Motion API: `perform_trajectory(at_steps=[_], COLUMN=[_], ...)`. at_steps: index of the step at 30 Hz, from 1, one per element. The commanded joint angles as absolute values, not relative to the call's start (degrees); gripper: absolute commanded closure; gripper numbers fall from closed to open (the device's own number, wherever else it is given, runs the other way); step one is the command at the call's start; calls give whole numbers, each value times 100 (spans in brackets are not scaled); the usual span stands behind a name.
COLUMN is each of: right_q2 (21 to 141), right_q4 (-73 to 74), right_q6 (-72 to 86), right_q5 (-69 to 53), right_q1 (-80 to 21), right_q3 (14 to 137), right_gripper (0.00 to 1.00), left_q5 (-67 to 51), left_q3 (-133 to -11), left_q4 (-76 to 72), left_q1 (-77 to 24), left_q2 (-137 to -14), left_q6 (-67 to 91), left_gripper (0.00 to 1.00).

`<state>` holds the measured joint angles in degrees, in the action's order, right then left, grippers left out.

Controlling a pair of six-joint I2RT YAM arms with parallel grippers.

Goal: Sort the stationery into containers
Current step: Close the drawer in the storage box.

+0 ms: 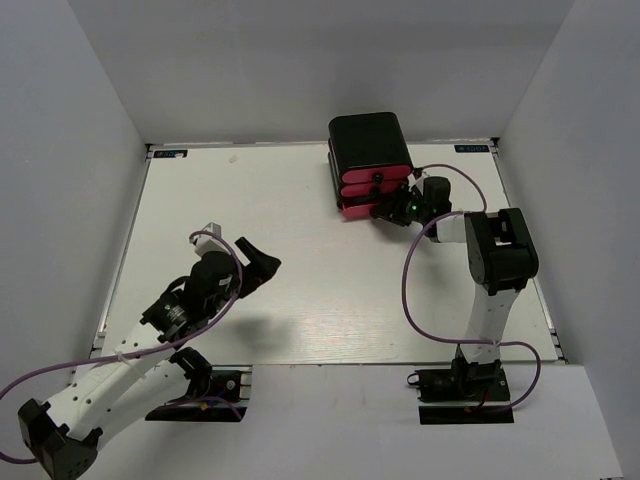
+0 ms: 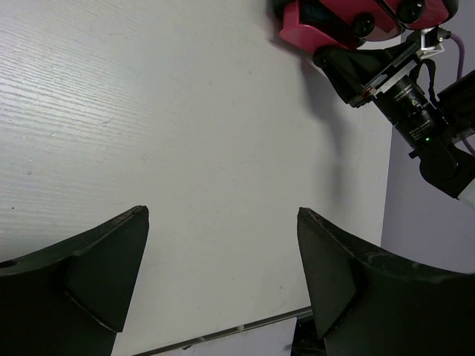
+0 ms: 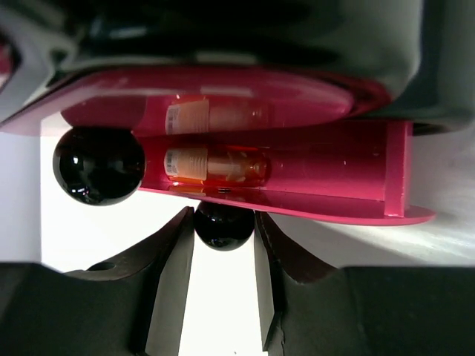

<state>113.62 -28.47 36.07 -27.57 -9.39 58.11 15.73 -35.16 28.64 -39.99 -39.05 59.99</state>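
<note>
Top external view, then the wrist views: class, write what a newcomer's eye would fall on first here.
The bright pink drawers in their black cabinet, far right on the table, stand out first. The right claw is shut on a small black knob there, and an orange cylinder lies inside a drawer that stands open. The left claw hangs open above the table's near left.

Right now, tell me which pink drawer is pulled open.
The bottom drawer, nearest the table: it juts out, the right gripper on its knob; the two above sit flush.
</note>
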Motion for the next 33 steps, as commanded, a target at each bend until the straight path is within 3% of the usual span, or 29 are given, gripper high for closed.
perform_trajectory(at_steps=[1, 18, 29, 33], right_q2=[11382, 11540, 11470, 11268], right_q4=[-3673, -4140, -4192, -4149], right_q6=[4033, 5019, 4913, 4790], right_q5=[-3111, -3243, -3313, -3428], right_q1=[-958, -941, -897, -809], right_q3=[6135, 6266, 5732, 5406], right_gripper=[83, 80, 50, 35], left_q5=[1661, 1556, 1556, 1556], left_q3=[-3594, -3542, -3542, -3490], left_q4=[2804, 2628, 2628, 2575], left_q1=[-4025, -4025, -4025, -4025], left_q2=[-3937, -4210, -4210, -4210], left_q6=[5941, 5994, 5994, 5994], left_gripper=[9, 9, 9, 9])
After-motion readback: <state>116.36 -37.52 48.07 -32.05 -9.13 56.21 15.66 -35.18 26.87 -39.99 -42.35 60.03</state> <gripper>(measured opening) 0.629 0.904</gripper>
